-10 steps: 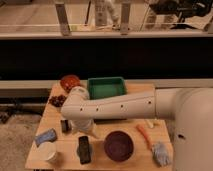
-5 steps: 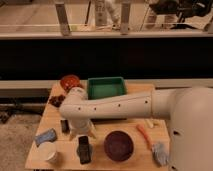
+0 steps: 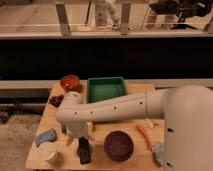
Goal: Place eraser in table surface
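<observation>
The eraser [image 3: 84,150], a dark rectangular block, lies on the light tan table surface [image 3: 132,165] near its front edge, left of centre. My white arm reaches in from the right across the table. The gripper [image 3: 75,136] hangs at the arm's left end, just above and slightly left of the eraser's far end. I cannot tell whether it touches the eraser.
A green tray [image 3: 105,90] stands at the back centre, with a red-brown bowl [image 3: 70,81] to its left. A dark purple bowl [image 3: 119,145] sits right of the eraser. A white cup [image 3: 48,152] and a blue object [image 3: 46,136] are at the front left. An orange stick [image 3: 144,135] lies at the right.
The arm's wrist and gripper have shifted slightly left and down. The eraser has stayed in the same spot on the table.
</observation>
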Robot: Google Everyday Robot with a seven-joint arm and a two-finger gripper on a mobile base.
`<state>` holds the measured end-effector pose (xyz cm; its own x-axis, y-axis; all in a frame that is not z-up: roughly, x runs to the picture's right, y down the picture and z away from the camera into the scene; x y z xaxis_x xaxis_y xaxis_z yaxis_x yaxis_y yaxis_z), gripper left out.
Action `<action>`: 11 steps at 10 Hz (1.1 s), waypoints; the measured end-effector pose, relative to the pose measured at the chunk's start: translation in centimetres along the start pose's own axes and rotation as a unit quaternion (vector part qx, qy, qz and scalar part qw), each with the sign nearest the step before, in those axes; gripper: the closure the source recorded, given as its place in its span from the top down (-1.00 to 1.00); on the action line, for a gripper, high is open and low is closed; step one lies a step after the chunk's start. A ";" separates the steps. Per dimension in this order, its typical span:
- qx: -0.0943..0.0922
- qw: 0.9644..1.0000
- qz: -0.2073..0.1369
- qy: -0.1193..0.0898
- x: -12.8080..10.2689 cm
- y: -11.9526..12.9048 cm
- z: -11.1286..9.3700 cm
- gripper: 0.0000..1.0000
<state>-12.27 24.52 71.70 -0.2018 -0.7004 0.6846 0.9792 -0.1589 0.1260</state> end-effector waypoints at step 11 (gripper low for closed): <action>0.005 1.000 0.000 0.003 0.1 0.3 -0.1 -0.80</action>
<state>-12.05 24.34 71.75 -0.2013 -0.7054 0.6796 0.9795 -0.1521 0.1322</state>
